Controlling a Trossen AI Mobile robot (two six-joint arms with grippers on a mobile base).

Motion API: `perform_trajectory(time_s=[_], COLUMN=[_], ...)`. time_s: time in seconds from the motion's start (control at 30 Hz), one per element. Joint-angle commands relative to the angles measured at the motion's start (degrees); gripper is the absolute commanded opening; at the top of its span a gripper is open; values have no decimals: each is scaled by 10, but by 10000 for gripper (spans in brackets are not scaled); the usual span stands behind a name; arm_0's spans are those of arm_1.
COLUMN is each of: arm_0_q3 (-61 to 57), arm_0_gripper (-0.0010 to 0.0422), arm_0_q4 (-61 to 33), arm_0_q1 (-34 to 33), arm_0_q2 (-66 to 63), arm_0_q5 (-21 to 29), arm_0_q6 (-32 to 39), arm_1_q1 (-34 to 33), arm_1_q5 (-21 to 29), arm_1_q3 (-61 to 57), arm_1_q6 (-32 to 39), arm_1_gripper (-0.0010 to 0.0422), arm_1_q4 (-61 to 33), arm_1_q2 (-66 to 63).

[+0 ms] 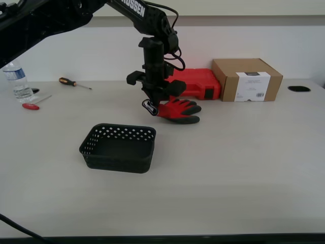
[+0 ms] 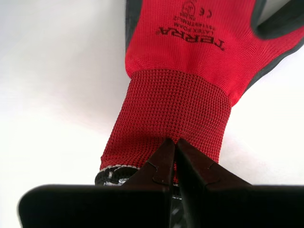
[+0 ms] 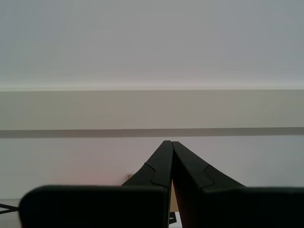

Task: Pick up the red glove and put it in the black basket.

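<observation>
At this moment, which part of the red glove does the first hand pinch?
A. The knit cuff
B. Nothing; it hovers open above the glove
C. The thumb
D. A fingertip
A. In the first wrist view my first hand has its jaws closed together on the ribbed cuff of the red glove, whose grey-coated fingers point away; the exterior view shows the same grip beside the black basket.

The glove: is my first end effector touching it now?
Touching. The first wrist view shows my first end effector with its jaws closed together on the red cuff of the glove.
</observation>
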Motion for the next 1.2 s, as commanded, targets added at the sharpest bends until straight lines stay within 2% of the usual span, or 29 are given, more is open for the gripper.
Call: perform_trajectory(time_s=[0.03, 0.3, 0.47, 0.57, 0.83, 1.0, 1.1, 1.13, 1.2], arm_0_q3=[1, 1, 1, 1, 1, 1, 1, 1, 1], arm_0_gripper=[0, 0, 0, 0, 0, 0, 0, 0, 0], arm_0_q4=[-1, -4, -7, -7, -9, -9, -8, -9, -8], arm_0_q1=[0, 0, 0, 0, 0, 0, 0, 0, 0], arm_0_q2=[0, 0, 0, 0, 0, 0, 0, 0, 0], arm_0_q5=[0, 0, 0, 0, 0, 0, 0, 0, 0], arm_0_q6=[2, 2, 2, 2, 2, 2, 2, 2, 2], arm_1_q1=[-1, -2, -4, -6, -18, -36, -38, -38, -38], arm_1_q5=[-2, -3, -15, -40, -40, -42, -75, -84, -71], arm_1_q3=[0, 0, 0, -1, -1, -2, -4, -15, -60], arm_1_q6=[2, 3, 9, 9, 9, 9, 7, 5, 2], arm_1_gripper=[-2, -2, -2, -2, -2, -2, -2, -2, -2], arm_1_q4=[-2, -11, -63, -89, -174, -192, -216, -234, -236], arm_1_q2=[-16, -80, -132, -155, -178, -207, -226, -238, -266])
